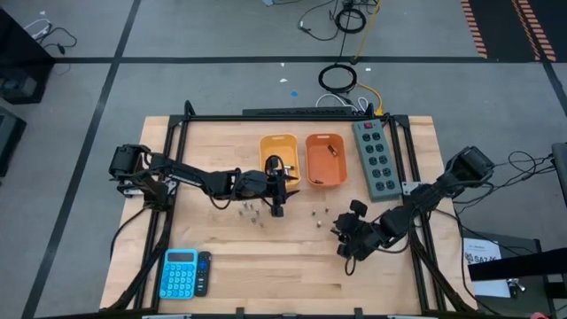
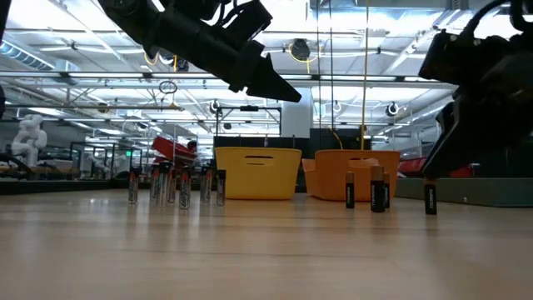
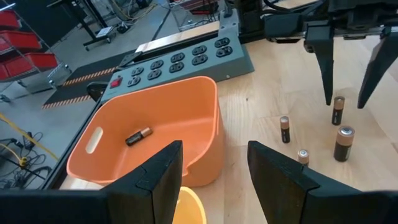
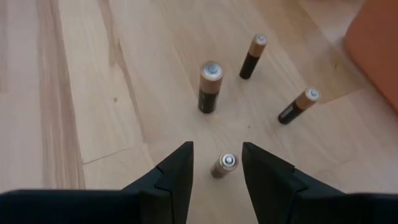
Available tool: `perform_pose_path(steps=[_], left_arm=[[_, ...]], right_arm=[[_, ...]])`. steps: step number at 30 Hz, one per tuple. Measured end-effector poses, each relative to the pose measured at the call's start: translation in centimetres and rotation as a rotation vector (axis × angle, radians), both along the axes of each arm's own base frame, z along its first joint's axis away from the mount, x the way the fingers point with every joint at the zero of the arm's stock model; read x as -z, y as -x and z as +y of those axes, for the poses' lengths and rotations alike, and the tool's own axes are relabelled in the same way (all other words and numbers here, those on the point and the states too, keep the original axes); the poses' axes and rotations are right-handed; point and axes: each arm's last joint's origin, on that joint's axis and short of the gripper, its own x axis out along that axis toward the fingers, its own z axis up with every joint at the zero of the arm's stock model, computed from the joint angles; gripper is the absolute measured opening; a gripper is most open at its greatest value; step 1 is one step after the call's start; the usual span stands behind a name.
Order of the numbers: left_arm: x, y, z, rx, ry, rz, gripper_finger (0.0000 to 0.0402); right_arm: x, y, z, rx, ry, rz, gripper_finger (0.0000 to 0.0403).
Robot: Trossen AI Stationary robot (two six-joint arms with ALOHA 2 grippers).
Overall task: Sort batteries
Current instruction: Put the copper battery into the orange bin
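Several silvery batteries (image 1: 252, 211) (image 2: 175, 185) stand upright in a cluster on the table in front of the yellow bin (image 1: 278, 159). Several dark, copper-topped batteries (image 1: 319, 213) (image 4: 210, 87) stand in front of the orange bin (image 1: 325, 160), and one more battery (image 3: 138, 136) lies inside that bin. My left gripper (image 1: 285, 180) (image 3: 214, 168) hovers open and empty over the yellow bin's rim. My right gripper (image 1: 340, 229) (image 4: 217, 165) is open and low, its fingers on either side of one upright dark battery (image 4: 224, 165) (image 3: 337, 109) without touching it.
A grey power strip (image 1: 373, 158) lies to the right of the orange bin. A blue calculator (image 1: 179, 273) sits at the near left corner beside a small dark device (image 1: 204, 271). Bare wooden table (image 1: 266, 266) stretches along the near side.
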Motion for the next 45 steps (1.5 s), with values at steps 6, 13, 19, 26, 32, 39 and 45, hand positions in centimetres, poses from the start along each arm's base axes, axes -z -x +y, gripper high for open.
perform_pose_path(steps=[6, 13, 19, 26, 32, 39, 45], left_arm=[[0.00, 0.00, -0.01, 0.001, -0.003, 0.001, 0.0191], [-0.05, -0.02, 0.00, 0.002, -0.003, -0.005, 0.0191], [-0.05, -0.02, 0.01, 0.003, -0.003, -0.005, 0.0191], [-0.06, -0.03, 0.01, 0.008, -0.002, -0.006, 0.0191], [-0.06, -0.03, 0.01, 0.008, -0.002, -0.006, 0.0191], [-0.06, -0.03, 0.01, 0.008, -0.002, -0.006, 0.0191], [-0.07, -0.03, 0.01, 0.008, -0.002, -0.006, 0.0191]], right_arm=[[0.65, 0.01, 0.23, 0.027, 0.023, -0.005, 0.0130], [0.64, -0.03, 0.21, 0.040, 0.011, -0.011, 0.0093], [0.64, -0.04, 0.22, 0.043, -0.003, -0.010, 0.0016], [0.61, -0.09, 0.28, 0.040, -0.013, -0.013, 0.0014], [0.61, -0.09, 0.29, 0.036, -0.012, -0.012, 0.0007], [0.61, -0.06, 0.33, 0.048, -0.026, -0.015, 0.0006], [0.58, -0.04, 0.33, 0.037, -0.025, -0.009, 0.0006]])
